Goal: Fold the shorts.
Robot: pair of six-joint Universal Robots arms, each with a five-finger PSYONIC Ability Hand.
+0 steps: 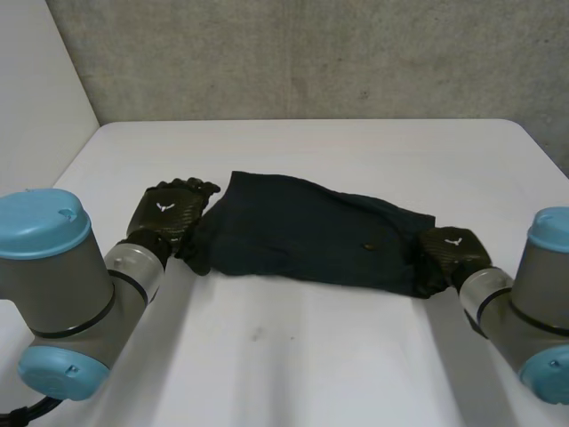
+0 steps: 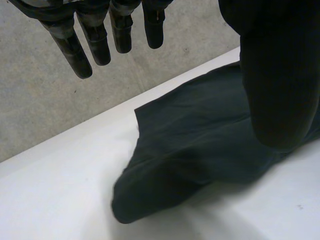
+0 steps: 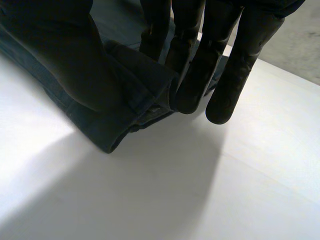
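Dark navy shorts (image 1: 311,236) lie spread across the middle of the white table (image 1: 293,356). My left hand (image 1: 169,213) hovers at the shorts' left end with straight fingers (image 2: 95,40); its thumb hangs over the cloth (image 2: 200,140) and grips nothing. My right hand (image 1: 452,253) is at the shorts' right end. In the right wrist view its fingers (image 3: 235,75) and thumb close on a folded edge of the cloth (image 3: 125,120), pinching it just above the table.
A grey wall (image 1: 311,53) stands behind the table's far edge. Bare white tabletop lies in front of the shorts, between my two arms, and beyond them toward the wall.
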